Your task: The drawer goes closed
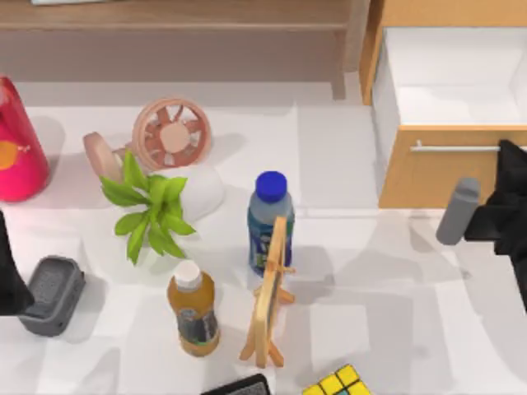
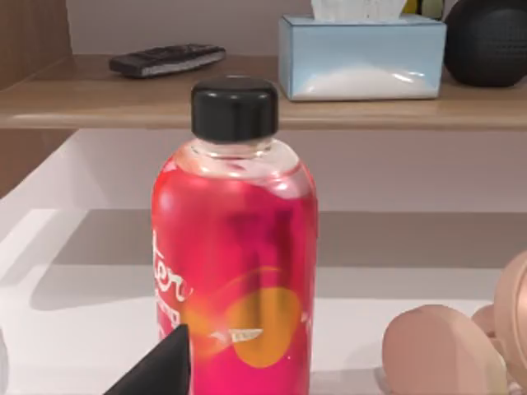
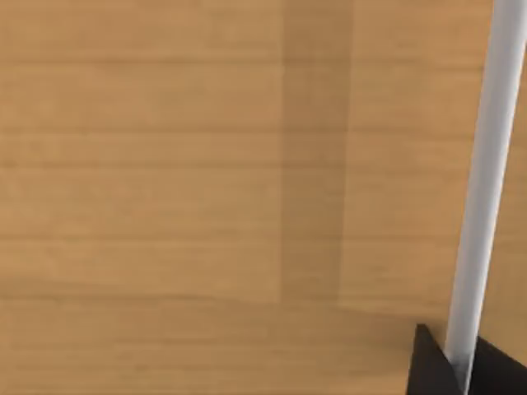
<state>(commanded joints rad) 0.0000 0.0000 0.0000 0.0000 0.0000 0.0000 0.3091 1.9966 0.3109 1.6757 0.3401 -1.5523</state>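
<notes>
One drawer (image 1: 445, 99) stood pulled out at the table's far right, the right gripper (image 3: 461, 366) straddling its silver handle (image 3: 486, 173), grip unclear, so a straight inward push seemed next

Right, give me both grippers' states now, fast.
Left gripper: parked at the table's left edge near the pink bottle; cannot be told.
Right gripper: at the drawer front, by its handle; grip cannot be told.
</notes>
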